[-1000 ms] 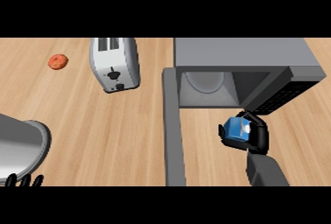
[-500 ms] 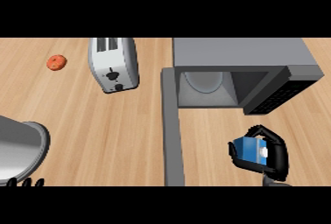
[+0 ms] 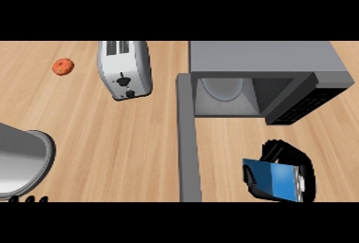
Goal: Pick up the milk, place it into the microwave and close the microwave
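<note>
The right hand [image 3: 306, 167] has drawn back toward the near edge over the last second, carrying the milk [image 3: 278, 177] with it. A second ago the two sat just near of the microwave [image 3: 266, 58], close to its front right corner. Now they show well apart from it, at the near right of the counter, and the carton looks larger, which suggests it has been raised off the counter as well as pulled back.

The fingers are curled round the blue carton from the far and right sides, with the thumb against its left side, so the milk is held. It lies tilted in the grasp rather than upright.

The microwave has not changed: its door [image 3: 186, 142] is swung fully open to the left and reaches toward the near edge, and the cavity [image 3: 223, 91] is open to view.

For the task, the pick-up looks done, while placing and closing remain. The retreat probably makes room to line the carton up with the opening, which lies far and a little left of the hand.

The left hand [image 3: 28, 199] rests at the near left edge, only its fingertips showing.
</note>
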